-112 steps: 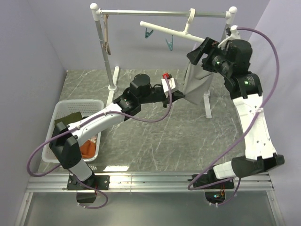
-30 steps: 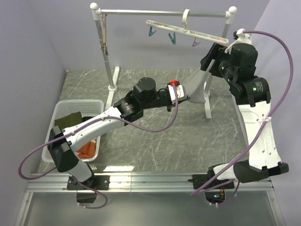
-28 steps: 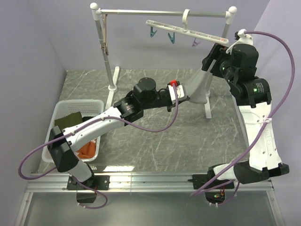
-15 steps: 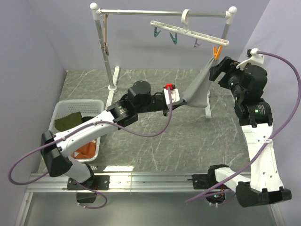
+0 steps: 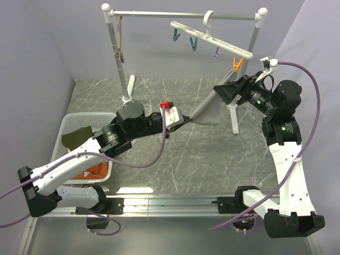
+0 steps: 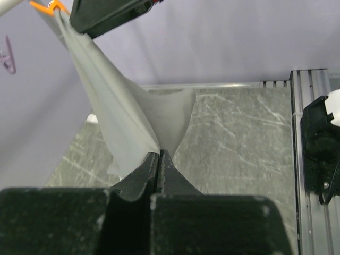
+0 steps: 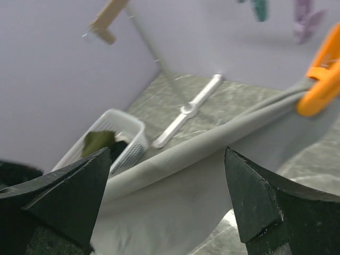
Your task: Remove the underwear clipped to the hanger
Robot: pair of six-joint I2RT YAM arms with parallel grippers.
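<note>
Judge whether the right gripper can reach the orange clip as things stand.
Probably yes. The right gripper is open and near the orange clip, with nothing between them. The grey briefs, pulled taut by the left gripper, pass under it.

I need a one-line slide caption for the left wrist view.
Left claw shut on the light grey briefs, stretched up to an orange clip.

White basket (image 5: 87,115) is sitting at L edge of marble table (image 5: 175,170) w/ orange cloth (image 5: 98,170) lying inside. Metal rack (image 5: 159,14) is standing at back, wooden peg (image 5: 121,53) hanging on its L post.
</note>
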